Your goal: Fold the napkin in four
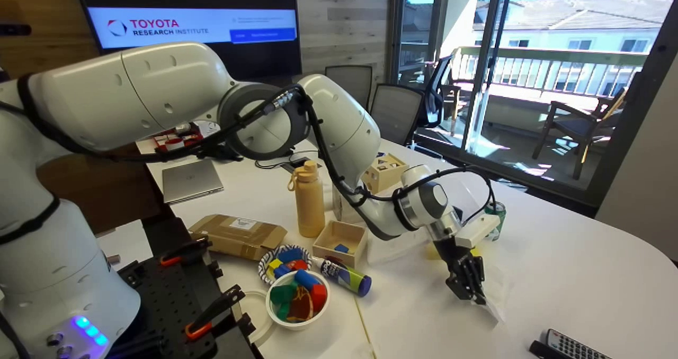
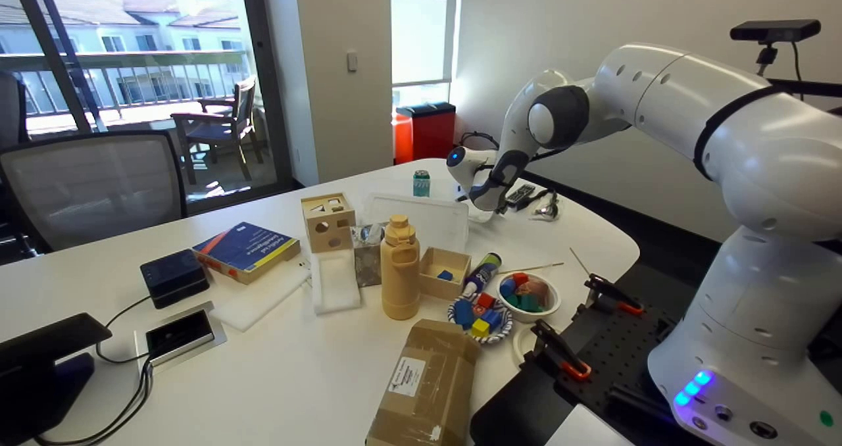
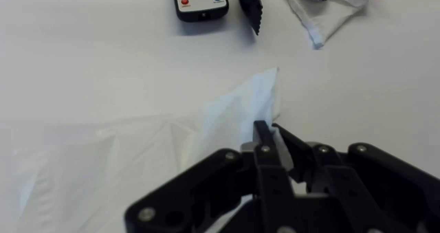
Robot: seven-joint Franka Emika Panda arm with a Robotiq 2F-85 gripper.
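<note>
Wrist view: found the jaws drawn together, pinching a thin edge of the napkin (image 3: 237, 109) between the tips, with a pale flap extending past them. Judged a grip of necessity: limp, flimsy stuff, offering nothing to take hold of but an edge or corner. Noted the remainder spread and creased on the table (image 3: 103, 78), mostly to the lower left of the jaws in the same view; presumably laid flat there to serve as a bed for the part to be turned over.

Observed a remote (image 3: 202, 2) and a black item (image 3: 249, 6) with a notched edge near the napkin, both apart from it; of no likely use to the fold, but worth avoiding.

Confirmed, in an exterior view, the same hold on the napkin (image 1: 498, 293) beneath the downward-slanting jaws. Read the low posture as a means of drawing the edge across rather than hoisting the whole sheet. Recorded a white bowl (image 1: 304, 324) and a wooden box (image 1: 344, 234) nearer the robot base (image 1: 69, 274), apparently grouped so as to spare room for folding.

Gained little in an exterior view because of the arm (image 2: 691, 91) hiding the jaws. Cannot tell the number of layers in the grip. Assessed as unfinished: no neat quarter apparent.
</note>
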